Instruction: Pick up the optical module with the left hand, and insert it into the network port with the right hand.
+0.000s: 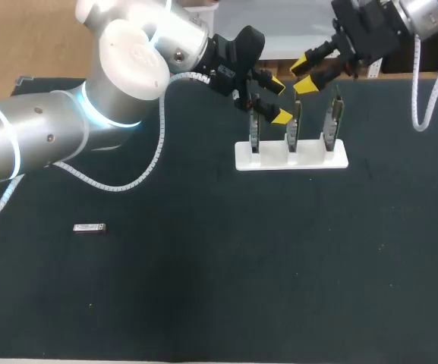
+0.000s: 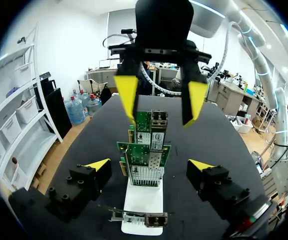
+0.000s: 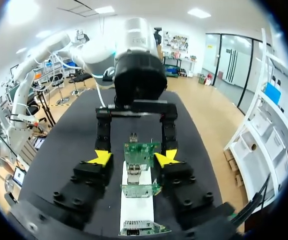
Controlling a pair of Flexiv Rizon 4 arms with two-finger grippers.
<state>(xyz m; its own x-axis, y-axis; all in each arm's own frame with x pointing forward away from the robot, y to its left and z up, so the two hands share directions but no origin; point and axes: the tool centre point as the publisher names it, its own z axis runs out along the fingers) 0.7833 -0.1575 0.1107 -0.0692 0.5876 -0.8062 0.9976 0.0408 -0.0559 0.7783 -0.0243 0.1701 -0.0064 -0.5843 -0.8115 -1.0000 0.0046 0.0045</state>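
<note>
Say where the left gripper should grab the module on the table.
Grip the module across its two long sides, mid-length, coming straight down. It lies flat on the table, long axis across the head view, nothing beside it; top-down is likely the only way in. The open left gripper would close across the narrow width.

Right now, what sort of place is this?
Probably a robotics test bench: a black table, a white stand holding three upright network cards, and a small optical module lying loose.
</note>
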